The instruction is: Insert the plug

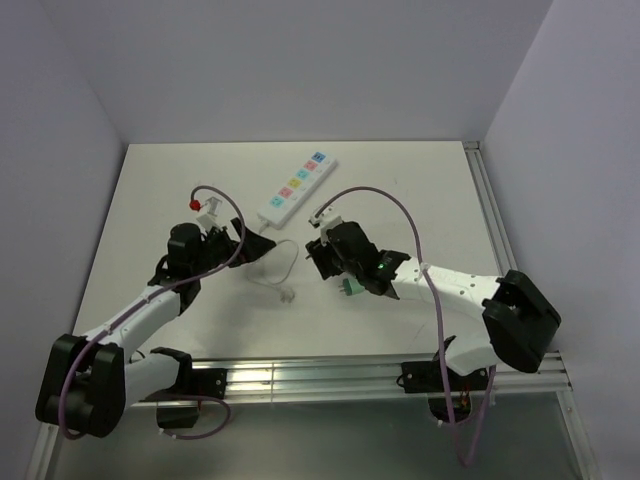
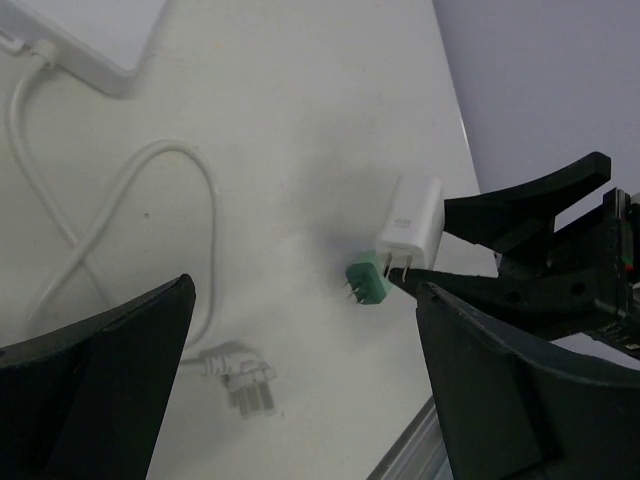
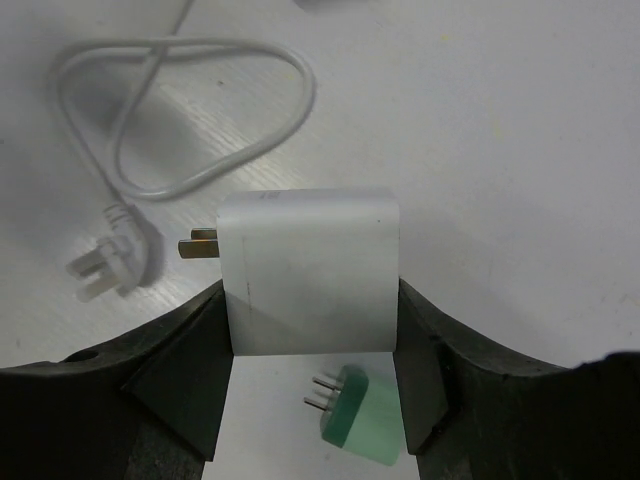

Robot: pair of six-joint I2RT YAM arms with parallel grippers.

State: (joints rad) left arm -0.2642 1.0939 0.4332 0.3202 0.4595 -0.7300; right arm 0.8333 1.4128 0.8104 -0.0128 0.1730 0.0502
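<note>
Step now: you are at the grab step. The plug is caught but not yet lifted to the strip, as far as you can tell.
Right pincer (image 3: 312, 300): its two black fingers (image 3: 185, 370) press on both sides of the white plug block (image 3: 310, 270). It is half closed, holding that block.
White plug block: it is held above the table, near the middle. Its two metal pins point to the left in the right wrist view.
Green plug (image 3: 362, 414): small, lying below the white block, under the pincer. It is not held.
Left pincer (image 2: 300, 390): wide open and holding nothing. It hangs over the table, looking toward the plugs.
Loose white cord (image 2: 120, 230): it loops on the table with its own plug end (image 2: 240, 375) lying free.
Power strip (image 1: 296, 187): far back, well apart from the held block, with colored squares on top.
Next move: you need to bring the block to the left pincer and hand it over.
</note>
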